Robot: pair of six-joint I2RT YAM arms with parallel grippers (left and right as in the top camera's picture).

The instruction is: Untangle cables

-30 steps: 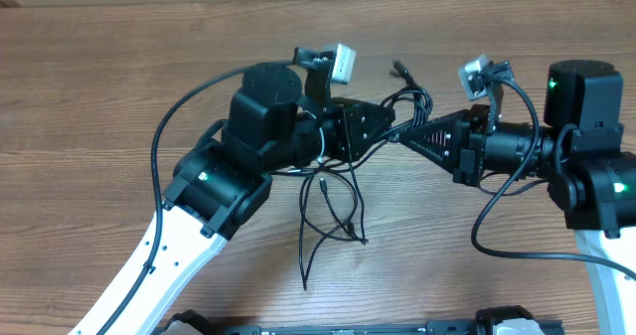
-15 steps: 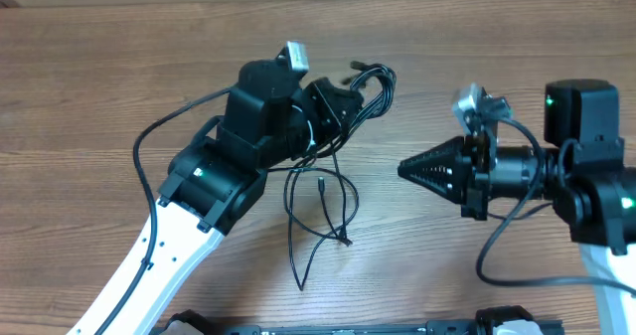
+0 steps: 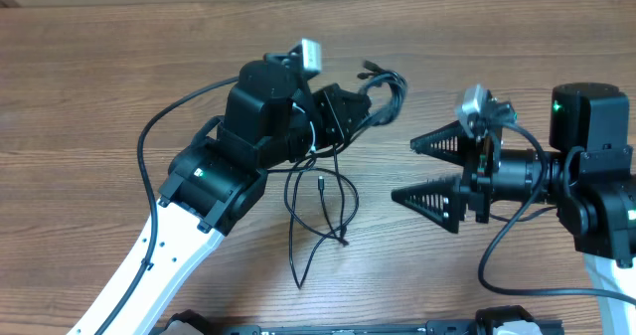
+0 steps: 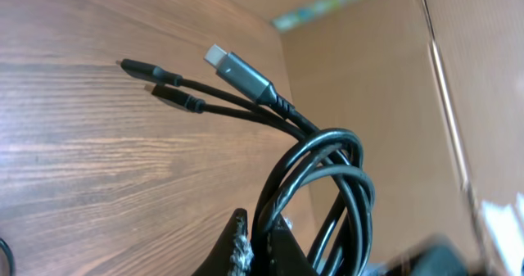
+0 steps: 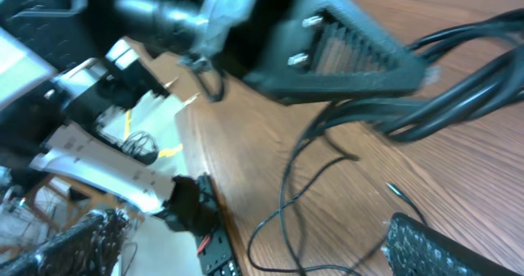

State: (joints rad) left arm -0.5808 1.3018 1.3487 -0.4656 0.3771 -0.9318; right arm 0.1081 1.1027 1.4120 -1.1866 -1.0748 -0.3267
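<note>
Several black cables are clenched in the left gripper above the wooden table, their loose strands trailing onto the tabletop beneath, while the right gripper stands apart to the side, jaws spread wide and released.

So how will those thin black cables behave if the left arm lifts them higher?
Probably floppy: the thin black cables arc limply from the shut left end effector, and loose strands curl over the wooden table. Likely light, being so thin. The overlapping loops may drag each other along.
</note>
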